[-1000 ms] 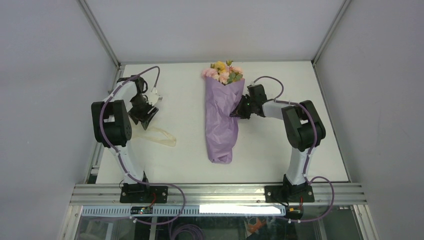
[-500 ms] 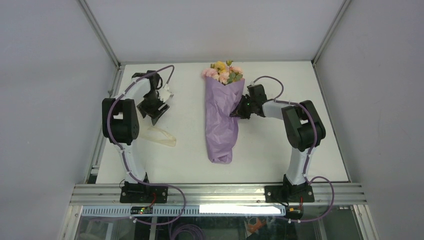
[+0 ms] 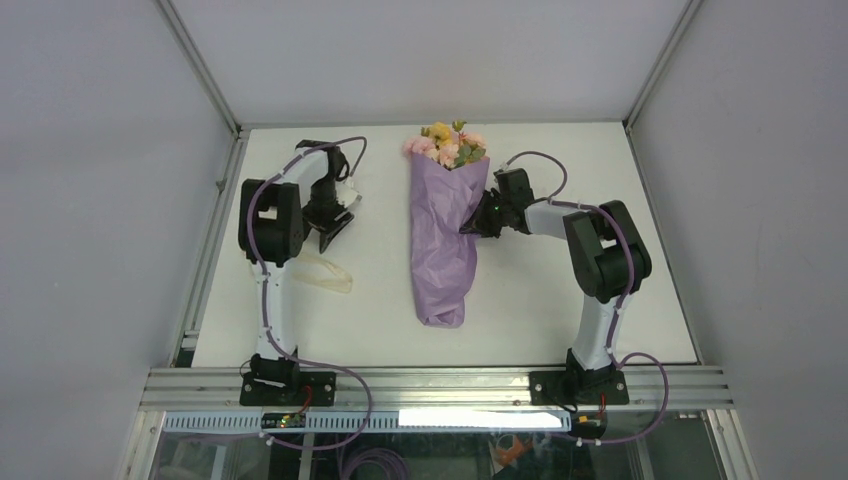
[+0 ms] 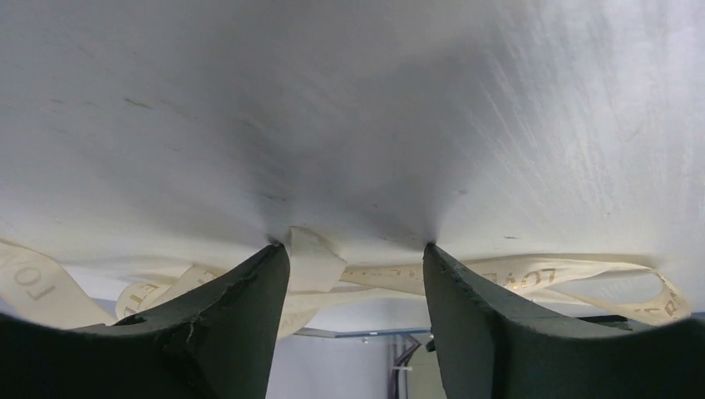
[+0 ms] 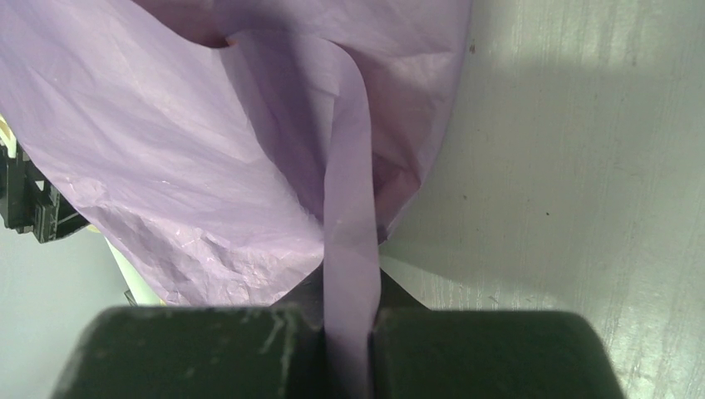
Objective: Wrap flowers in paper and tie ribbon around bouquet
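Observation:
The bouquet lies along the middle of the table. Its lilac paper forms a cone, and the yellow and pink flowers stick out at the far end. My right gripper is at the cone's right edge, shut on a folded strip of the paper that runs down between its pads. The cream ribbon lies looped on the table left of the bouquet. My left gripper stands open just beyond it, fingertips on the tabletop. A ribbon end rests beside the left fingertip, and printed loops trail behind.
The white table is boxed in by grey walls and metal posts at the back corners. An aluminium rail with both arm bases runs along the near edge.
My left arm has swung rightward from the table's left edge toward the middle, carrying its open gripper along. The right gripper, bouquet and ribbon have stayed where they were.

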Action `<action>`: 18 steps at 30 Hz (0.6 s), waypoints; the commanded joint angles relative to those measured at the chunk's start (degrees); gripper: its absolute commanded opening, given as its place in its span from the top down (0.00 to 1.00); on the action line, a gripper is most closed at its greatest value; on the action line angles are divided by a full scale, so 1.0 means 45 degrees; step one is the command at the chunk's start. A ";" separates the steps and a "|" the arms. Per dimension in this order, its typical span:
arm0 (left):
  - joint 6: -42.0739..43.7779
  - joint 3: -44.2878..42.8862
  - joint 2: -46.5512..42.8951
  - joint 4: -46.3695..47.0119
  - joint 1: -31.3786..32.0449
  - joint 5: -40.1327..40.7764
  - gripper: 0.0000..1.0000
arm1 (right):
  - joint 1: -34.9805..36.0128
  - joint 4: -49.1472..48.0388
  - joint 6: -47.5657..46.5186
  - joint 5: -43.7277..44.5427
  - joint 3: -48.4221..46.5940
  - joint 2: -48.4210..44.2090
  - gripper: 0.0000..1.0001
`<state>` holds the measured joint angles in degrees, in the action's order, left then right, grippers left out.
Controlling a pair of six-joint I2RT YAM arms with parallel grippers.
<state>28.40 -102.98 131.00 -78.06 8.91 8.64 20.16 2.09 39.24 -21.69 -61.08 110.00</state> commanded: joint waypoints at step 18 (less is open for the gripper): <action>-0.1564 -0.4015 -0.5570 -0.1108 -0.0094 -0.5209 1.00 | -0.0429 0.0685 -0.0541 0.0481 0.0111 -0.0743 1.00</action>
<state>23.40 -107.66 123.13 -80.58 7.16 0.21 19.31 3.01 38.57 -21.69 -61.01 109.56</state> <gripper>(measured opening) 0.008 0.009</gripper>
